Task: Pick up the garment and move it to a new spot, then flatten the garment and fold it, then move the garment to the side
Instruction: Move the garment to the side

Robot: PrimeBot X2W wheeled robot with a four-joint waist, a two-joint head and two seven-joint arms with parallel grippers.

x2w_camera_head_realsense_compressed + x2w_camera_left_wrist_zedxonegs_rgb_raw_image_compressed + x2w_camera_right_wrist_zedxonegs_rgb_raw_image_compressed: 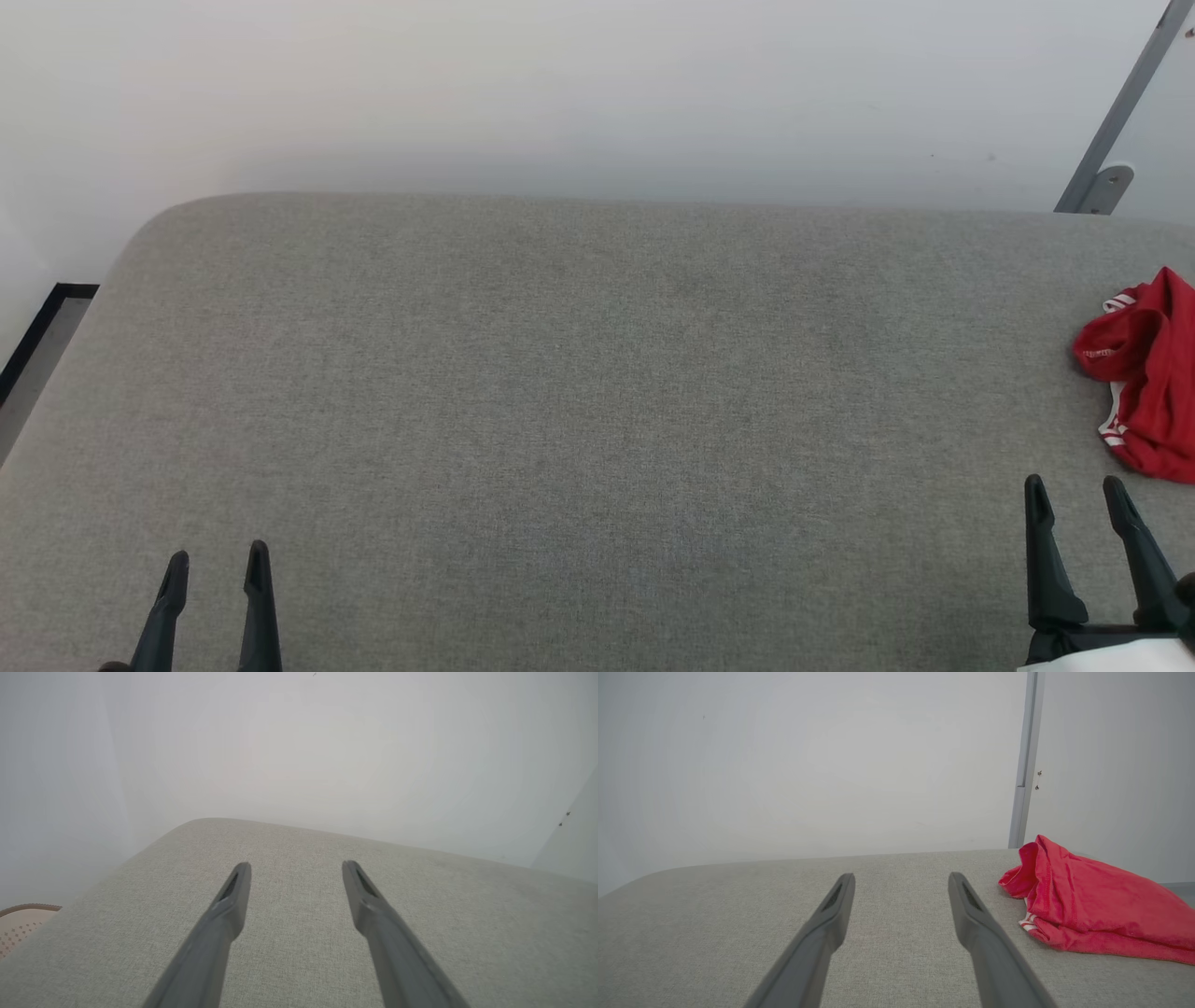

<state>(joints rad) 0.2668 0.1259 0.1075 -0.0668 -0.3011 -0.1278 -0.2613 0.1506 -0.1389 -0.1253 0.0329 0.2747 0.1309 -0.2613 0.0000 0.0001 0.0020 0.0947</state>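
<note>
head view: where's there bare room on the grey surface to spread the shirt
Bare: the whole middle and left of the grey padded surface, from the left gripper across to the right gripper. Crowded only at the right edge, where the crumpled garment lies.

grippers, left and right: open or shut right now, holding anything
Left gripper: open, holding nothing, over the grey fabric surface.
Right gripper: open, holding nothing; the crumpled red garment with striped trim lies apart from it.

Red garment (1148, 373), crumpled heap, striped trim showing, far right
</note>
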